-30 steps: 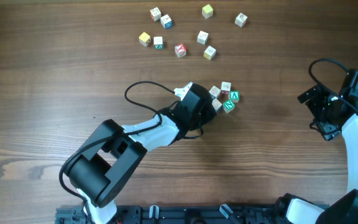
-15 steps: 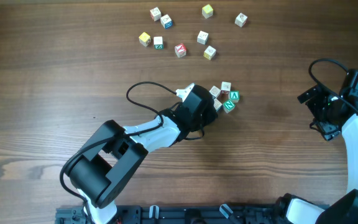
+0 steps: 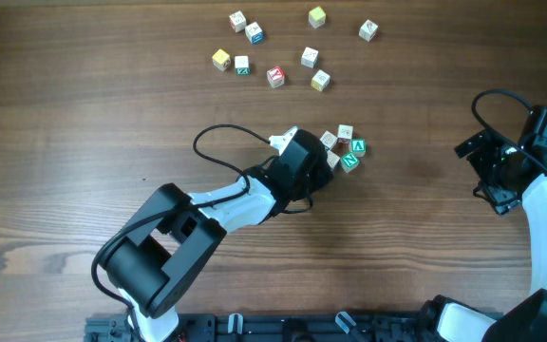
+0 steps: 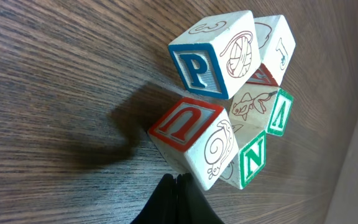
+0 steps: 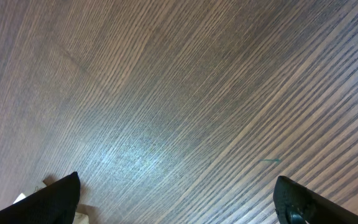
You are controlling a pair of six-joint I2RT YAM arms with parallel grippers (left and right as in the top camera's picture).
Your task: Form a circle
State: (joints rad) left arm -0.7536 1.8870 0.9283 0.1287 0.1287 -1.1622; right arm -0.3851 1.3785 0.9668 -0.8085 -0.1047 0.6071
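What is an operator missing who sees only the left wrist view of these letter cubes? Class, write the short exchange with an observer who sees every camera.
Operator: My left wrist view shows the circle of cubes right by the shut left gripper. Any other cubes around?
Observer: Yes. Overhead, nine loose cubes lie scattered beyond the circle, away from the robot and clear of the cluster.
Operator: And the other arm?
Observer: The right gripper is open, far out on the right side of the table, away from every cube.
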